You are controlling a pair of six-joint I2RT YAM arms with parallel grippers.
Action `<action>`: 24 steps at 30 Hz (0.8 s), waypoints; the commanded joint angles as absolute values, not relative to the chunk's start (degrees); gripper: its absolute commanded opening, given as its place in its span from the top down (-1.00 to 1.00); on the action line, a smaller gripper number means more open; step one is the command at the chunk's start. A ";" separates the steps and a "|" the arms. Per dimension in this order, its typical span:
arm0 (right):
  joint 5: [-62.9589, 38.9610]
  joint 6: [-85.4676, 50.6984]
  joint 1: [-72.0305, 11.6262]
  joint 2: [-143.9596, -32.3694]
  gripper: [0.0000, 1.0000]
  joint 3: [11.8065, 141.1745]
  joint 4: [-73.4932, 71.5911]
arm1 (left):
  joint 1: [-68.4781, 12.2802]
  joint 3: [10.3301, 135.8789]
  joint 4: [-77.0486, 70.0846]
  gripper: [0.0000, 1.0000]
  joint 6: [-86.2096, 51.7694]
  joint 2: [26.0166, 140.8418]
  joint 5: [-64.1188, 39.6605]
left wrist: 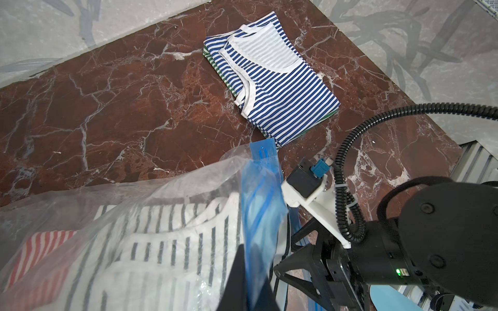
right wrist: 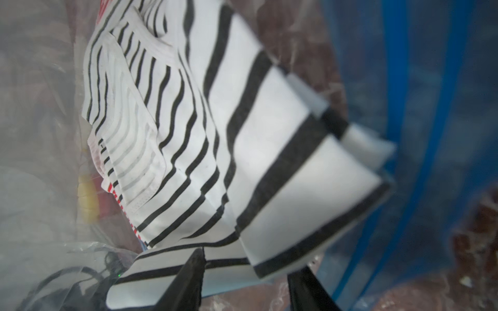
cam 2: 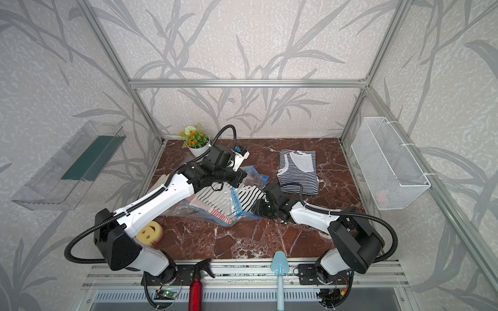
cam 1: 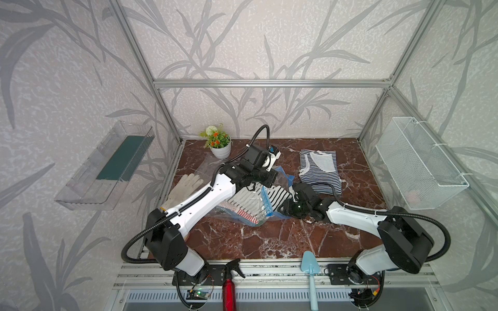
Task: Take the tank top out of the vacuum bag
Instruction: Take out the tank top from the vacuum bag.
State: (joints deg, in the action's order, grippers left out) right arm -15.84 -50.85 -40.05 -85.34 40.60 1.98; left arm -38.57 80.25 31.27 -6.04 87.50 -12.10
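Lying just at R gripper [right wrist: 249,265]: tank top [right wrist: 269,161]

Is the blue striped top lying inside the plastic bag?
No, the blue striped top lies folded on the table, outside the plastic bag.

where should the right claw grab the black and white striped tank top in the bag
Probably grip the folded edge of the black-and-white tank top nearest the bag mouth, entering from the robot's right. That edge lies by the blue zip strip of the vacuum bag, which the left claw holds lifted; the right claw sits open there.
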 commanded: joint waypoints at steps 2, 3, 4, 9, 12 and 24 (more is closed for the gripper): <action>-13.49 -49.81 -39.92 -85.78 0.00 41.92 5.08 | -38.50 81.56 31.03 1.00 -5.56 87.69 -12.72; -13.49 -49.46 -39.90 -86.08 0.00 42.12 4.69 | -38.45 81.48 31.05 1.00 -5.47 87.78 -12.55; -13.67 -49.16 -39.96 -86.50 0.00 42.02 3.32 | -38.43 81.56 31.16 1.00 -5.49 87.87 -12.64; -15.50 -48.60 -39.92 -90.15 -0.02 41.66 -6.05 | -38.49 81.53 31.05 1.00 -5.59 87.89 -13.10; -16.08 -48.70 -40.03 -92.55 -0.01 42.28 -9.52 | -38.51 81.57 31.03 1.00 -5.65 87.90 -13.35; -16.02 -47.55 -40.07 -90.90 0.88 41.76 -14.40 | -38.50 81.55 30.93 1.00 -5.77 88.01 -13.54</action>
